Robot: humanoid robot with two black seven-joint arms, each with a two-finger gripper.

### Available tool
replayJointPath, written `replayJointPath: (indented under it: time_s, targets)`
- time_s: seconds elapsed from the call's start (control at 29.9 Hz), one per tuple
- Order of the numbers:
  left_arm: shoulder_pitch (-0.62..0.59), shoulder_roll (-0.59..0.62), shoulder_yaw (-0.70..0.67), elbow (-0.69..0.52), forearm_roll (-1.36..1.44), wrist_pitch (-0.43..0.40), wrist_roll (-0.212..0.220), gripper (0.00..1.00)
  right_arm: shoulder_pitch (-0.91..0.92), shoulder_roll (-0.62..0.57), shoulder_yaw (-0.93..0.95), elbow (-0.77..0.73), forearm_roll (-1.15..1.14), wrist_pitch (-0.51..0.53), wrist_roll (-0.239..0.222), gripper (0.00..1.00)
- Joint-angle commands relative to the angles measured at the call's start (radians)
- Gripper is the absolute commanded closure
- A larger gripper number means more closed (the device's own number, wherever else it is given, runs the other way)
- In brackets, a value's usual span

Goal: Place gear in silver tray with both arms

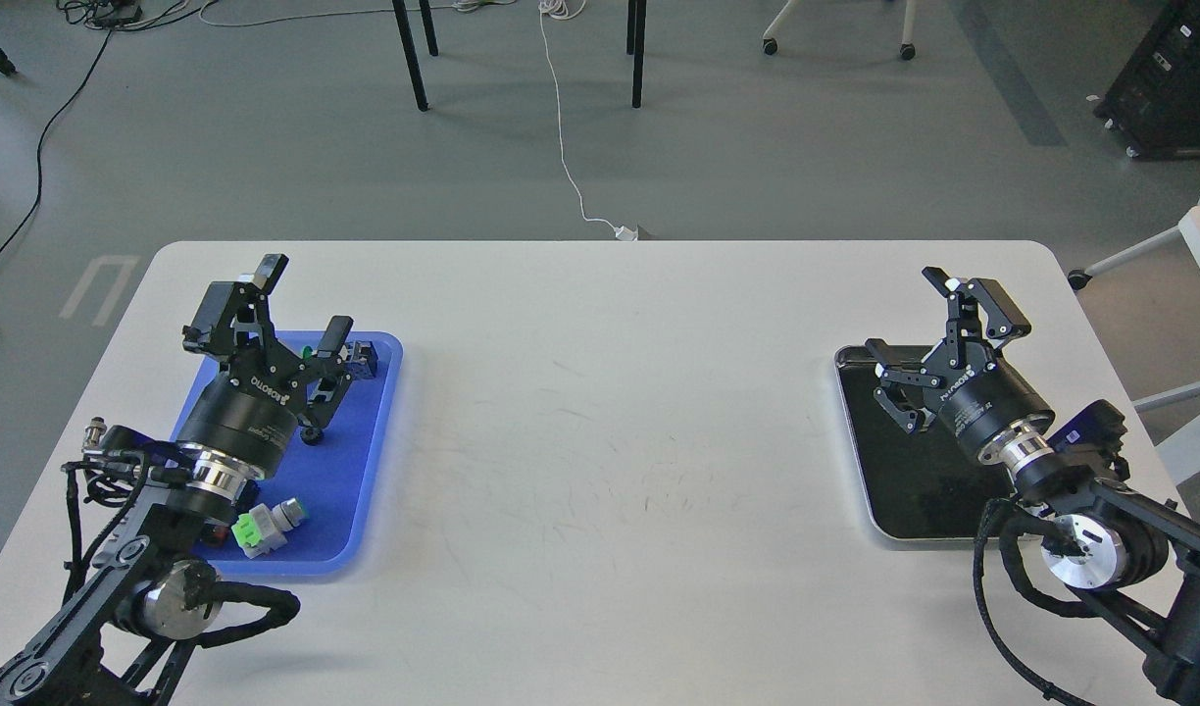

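Observation:
The silver tray (900,482) lies at the table's right side, and the part of its dark inside that shows is bare. My right gripper (938,338) hovers over the tray's far half, open, with nothing between its fingers. On the left, my left gripper (304,302) hangs open over the blue tray (337,490), its fingers spread wide and holding nothing. No gear shows clearly. The left gripper and wrist hide part of the blue tray's contents.
Small parts lie in the blue tray: a white and green connector (264,524), a blue block (366,357), a green piece (307,350) and a small black piece (312,435). The white table (610,441) spans between the trays. Chair legs and cables stand on the floor beyond.

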Motion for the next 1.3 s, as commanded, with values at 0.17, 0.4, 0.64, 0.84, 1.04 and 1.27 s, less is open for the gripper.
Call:
replayJointPath:
  time_s: [0.17, 0.4, 0.64, 0.84, 1.04, 1.27]
  targets:
    - [-0.002, 0.0, 0.001, 0.0, 0.0, -0.005, -0.001, 0.02, 0.002, -0.011, 0.004, 0.0, -0.001, 0.0, 0.0, 0.01]
    - [-0.022, 0.006, 0.012, 0.009, -0.075, -0.04, 0.001, 0.02, 0.0, -0.019, 0.02, -0.012, -0.003, 0.0, 0.0, 0.01]
    - [-0.036, 0.009, 0.012, 0.012, -0.078, -0.047, 0.006, 0.02, 0.003, -0.008, 0.019, -0.054, -0.003, 0.0, 0.0, 0.01]
    - [-0.034, 0.02, 0.014, 0.015, -0.075, -0.045, 0.012, 0.02, 0.003, -0.005, 0.022, -0.049, -0.003, 0.0, 0.0, 0.01]
    - [-0.029, 0.014, 0.014, 0.014, -0.077, -0.042, -0.004, 0.02, -0.008, -0.005, 0.019, -0.045, -0.003, -0.002, 0.0, 0.01]
    - [-0.023, 0.023, 0.014, -0.009, -0.074, -0.054, -0.01, 0.02, -0.02, -0.019, 0.025, -0.037, -0.001, 0.0, 0.0, 0.01]
